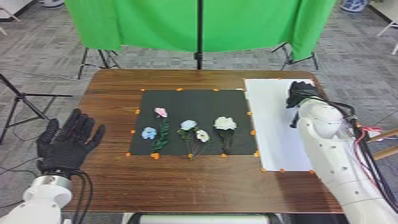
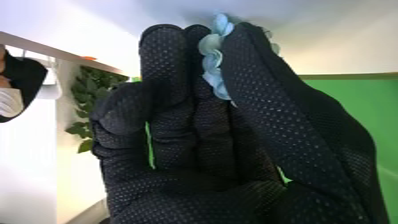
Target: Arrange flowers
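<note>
In the head view my right hand [image 1: 303, 93] is over the far right part of the white sheet [image 1: 274, 130]. In the right wrist view that hand [image 2: 209, 145] pinches a light blue flower [image 2: 213, 57] between thumb and fingers, which hide part of it. On the black mat [image 1: 191, 100] lie a pink flower [image 1: 161, 112] with a leafy stem, a blue flower [image 1: 148, 133], a pale blue flower [image 1: 188, 125], a small cream flower [image 1: 202, 136] and a larger white flower [image 1: 225, 123]. My left hand [image 1: 64, 150] is open beside the table's left edge.
Orange tabs [image 1: 155, 156] mark the edges of mat and sheet on the brown table [image 1: 195, 190]. A green cloth [image 1: 151, 25] on stands hangs beyond the far edge. A black tripod [image 1: 27, 95] stands on the floor to the left.
</note>
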Controlling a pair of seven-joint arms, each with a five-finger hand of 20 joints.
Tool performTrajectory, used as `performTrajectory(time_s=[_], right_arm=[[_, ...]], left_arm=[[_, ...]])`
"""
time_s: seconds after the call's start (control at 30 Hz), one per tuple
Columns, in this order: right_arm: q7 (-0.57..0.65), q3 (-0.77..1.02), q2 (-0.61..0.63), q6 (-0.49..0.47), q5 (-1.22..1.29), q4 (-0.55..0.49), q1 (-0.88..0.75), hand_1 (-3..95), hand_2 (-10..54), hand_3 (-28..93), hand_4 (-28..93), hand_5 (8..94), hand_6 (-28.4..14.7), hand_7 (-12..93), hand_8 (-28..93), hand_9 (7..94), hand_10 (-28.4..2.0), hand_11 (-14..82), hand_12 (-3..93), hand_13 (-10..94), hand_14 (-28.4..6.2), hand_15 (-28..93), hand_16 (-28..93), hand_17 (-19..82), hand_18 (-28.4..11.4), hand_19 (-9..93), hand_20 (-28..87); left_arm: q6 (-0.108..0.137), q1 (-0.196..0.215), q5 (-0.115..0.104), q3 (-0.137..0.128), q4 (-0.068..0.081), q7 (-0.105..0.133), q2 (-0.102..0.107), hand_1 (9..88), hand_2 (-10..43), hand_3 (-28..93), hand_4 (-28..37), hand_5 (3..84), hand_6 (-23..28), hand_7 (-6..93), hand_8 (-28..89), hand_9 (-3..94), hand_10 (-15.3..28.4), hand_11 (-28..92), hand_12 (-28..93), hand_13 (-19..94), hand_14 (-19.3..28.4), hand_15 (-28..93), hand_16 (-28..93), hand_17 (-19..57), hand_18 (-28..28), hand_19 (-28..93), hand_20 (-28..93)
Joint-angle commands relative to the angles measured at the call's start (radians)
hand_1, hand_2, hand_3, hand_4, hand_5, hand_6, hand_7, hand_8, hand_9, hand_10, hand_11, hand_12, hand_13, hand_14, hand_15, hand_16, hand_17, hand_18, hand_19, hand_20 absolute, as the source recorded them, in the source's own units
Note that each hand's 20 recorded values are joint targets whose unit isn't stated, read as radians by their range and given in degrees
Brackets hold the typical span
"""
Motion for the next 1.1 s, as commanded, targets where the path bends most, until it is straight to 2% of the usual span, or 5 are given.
performTrajectory(time_s=[0.03, 0.17, 0.43, 0.6, 1.1], right_arm=[[0.022, -0.100, 0.089, 0.091, 0.049, -0.174, -0.086, 62.4, -9.5, 73, -28, 69.5, 0.4, 47, 0, 79.4, -9.5, 21.4, 48.6, 69, -5.6, 44, 44, 34, -20.9, 84, 45], [0.051, -0.148, 0.133, 0.096, 0.140, -0.336, -0.138, 62.1, -9.5, 74, -28, 69.6, 0.3, 46, 2, 79.6, -9.7, 21.4, 49.0, 69, -6.0, 44, 44, 34, -21.2, 84, 45], [0.020, -0.164, 0.149, 0.010, 0.160, -0.537, -0.279, 61.8, -9.5, 76, -28, 70.3, -0.2, 46, 4, 80.0, -10.0, 21.0, 48.9, 69, -6.4, 44, 44, 34, -21.7, 83, 43], [-0.018, -0.201, 0.148, -0.020, 0.137, -0.563, -0.322, 61.8, -9.5, 76, -28, 70.9, -0.4, 45, 4, 80.4, -10.3, 20.8, 48.7, 69, -6.6, 44, 43, 35, -22.1, 84, 43], [0.050, -0.244, 0.147, -0.001, 0.125, -0.549, -0.311, 60.1, -9.5, 74, -28, 68.9, -1.9, 41, 3, 77.9, -11.1, 16.7, 45.2, 67, -6.7, 44, 42, 34, -23.0, 85, 42]], left_arm=[[-0.093, 0.005, 0.040, -0.011, 0.020, -0.030, -0.008, 28.5, 14.5, 75, -28.3, 49.7, 9.3, 20.0, -11, 42.6, 16.6, 35, 16, 31, 17.8, 59, -7, -5.5, 18.3, 45, 22], [-0.104, 0.006, 0.048, -0.020, 0.021, -0.033, -0.010, 28.4, 14.1, 75, -28.3, 49.1, 9.3, 18.8, -10, 41.9, 16.6, 33, 15, 31, 17.6, 57, -7, -5.6, 18.2, 45, 22], [-0.071, -0.003, 0.041, -0.019, 0.021, -0.026, 0.000, 28.3, 13.9, 75, -28.3, 49.3, 9.4, 18.4, -10, 42.0, 16.6, 32, 16, 31, 17.5, 56, -6, -5.7, 18.2, 44, 21], [-0.022, -0.010, 0.007, 0.002, 0.023, -0.020, 0.006, 28.3, 13.9, 75, -28.3, 49.4, 9.3, 18.5, -10, 42.5, 16.6, 32, 16, 31, 17.6, 57, -5, -5.7, 18.2, 44, 22], [-0.015, -0.016, -0.001, 0.006, 0.019, -0.005, 0.008, 28.7, 14.9, 77, -28.3, 50.1, 9.4, 19.2, -10, 43.2, 16.6, 33, 16, 32, 17.9, 58, -5, -5.4, 18.1, 45, 22]])
